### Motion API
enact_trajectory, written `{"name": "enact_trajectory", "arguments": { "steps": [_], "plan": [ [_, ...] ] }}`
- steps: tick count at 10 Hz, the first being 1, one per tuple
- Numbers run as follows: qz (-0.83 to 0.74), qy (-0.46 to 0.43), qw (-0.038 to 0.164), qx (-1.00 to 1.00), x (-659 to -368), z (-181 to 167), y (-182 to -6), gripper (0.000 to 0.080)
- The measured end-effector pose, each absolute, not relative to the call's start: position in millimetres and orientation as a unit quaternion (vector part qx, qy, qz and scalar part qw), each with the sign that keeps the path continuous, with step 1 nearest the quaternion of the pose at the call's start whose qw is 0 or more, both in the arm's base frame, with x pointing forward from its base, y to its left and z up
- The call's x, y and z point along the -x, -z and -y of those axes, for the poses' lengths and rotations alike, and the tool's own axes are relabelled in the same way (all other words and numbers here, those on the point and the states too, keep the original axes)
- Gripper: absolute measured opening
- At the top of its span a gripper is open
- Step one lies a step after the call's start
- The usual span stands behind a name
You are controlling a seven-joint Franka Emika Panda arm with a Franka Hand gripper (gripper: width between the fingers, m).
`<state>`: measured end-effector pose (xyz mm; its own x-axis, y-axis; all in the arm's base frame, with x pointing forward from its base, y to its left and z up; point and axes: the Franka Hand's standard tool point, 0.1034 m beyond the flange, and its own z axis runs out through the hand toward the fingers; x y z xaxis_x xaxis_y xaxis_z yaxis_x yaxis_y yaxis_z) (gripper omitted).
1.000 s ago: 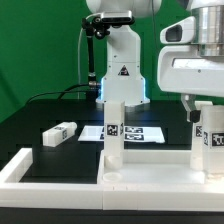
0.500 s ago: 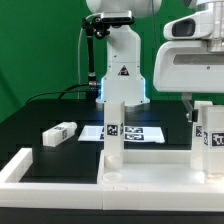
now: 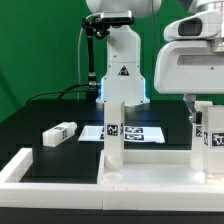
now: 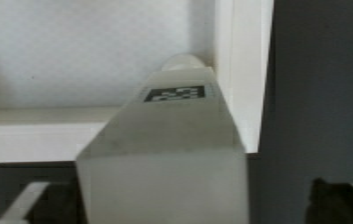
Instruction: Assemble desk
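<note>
My tool (image 4: 182, 200) is released. Its two fingers (image 4: 342, 200) stand wide, one on each side of an upright leg (image 3: 211, 135), and in the wrist view I see a dark gap between the right finger and the leg, so I grasp nothing. This leg stands on the tabletop slab (image 3: 150, 172) at its corner on the exterior view's right. A second leg (image 3: 114, 135) stands upright at the slab's corner on the exterior view's left. The slab lies along the front edge of the black desk (image 3: 40, 112). A third leg (image 3: 59, 133) lies flat near the desk's edge on the exterior view's left, behind the white border rail (image 3: 18, 165). The marker board (image 3: 138, 132) lies behind the slab.
</note>
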<state>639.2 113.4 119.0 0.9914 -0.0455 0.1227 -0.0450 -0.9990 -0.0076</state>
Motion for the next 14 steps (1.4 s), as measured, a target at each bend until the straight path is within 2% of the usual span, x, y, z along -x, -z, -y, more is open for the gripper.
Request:
{"name": "enact_trajectory", "arguments": {
  "steps": [2,5,8,10,11,14],
  "plan": [
    [-0.092,0.061,0.008,0.994,-639.0,-113.7,-118.6,0.0288],
    [-0.175,0.060,0.012,0.983,-639.0,-112.5,-118.0,0.0289],
    [-0.383,0.043,0.019,0.923,-641.7,-108.8,-117.3,0.0289],
    [-0.496,0.026,0.032,0.868,-643.2,-103.1,-116.2,0.0290],
    [-0.568,0.020,0.044,0.821,-642.7,-102.6,-115.1,0.0290],
    [-0.708,0.002,0.056,0.704,-641.8,-104.9,-114.6,0.0290]
  ]
}}
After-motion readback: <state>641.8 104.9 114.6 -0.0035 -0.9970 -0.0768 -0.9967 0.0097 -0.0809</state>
